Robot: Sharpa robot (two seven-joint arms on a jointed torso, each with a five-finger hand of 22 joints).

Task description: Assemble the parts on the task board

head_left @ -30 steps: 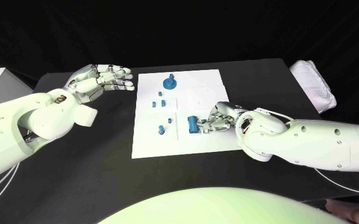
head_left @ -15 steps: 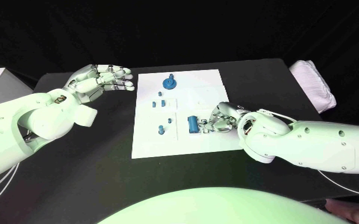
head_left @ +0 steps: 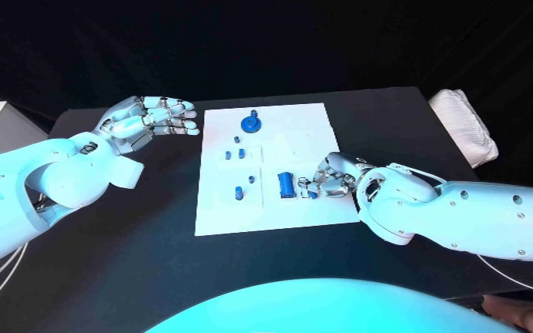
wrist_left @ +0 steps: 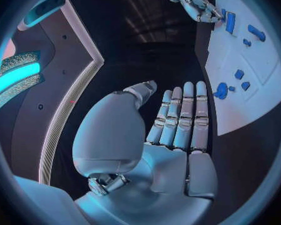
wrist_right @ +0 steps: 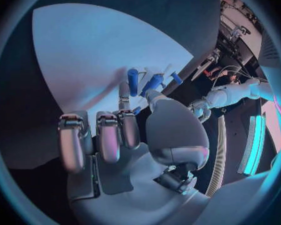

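The fingers of my right hand are curled down onto the near right part of the task board, their tips just beside a blue cylinder part that lies on the board. In the right wrist view a small blue piece sits at the fingertips next to the cylinder, but I cannot tell whether it is pinched or only touched. Left of the cylinder I see a small blue peg, and farther up a cluster of small blue pieces. Near the board's far edge sits a round blue part. My left hand hovers over the black bench off the board's far left corner, palm sideways, fingers straight and close together, holding nothing. A folded white cloth lies at the bench's right edge.
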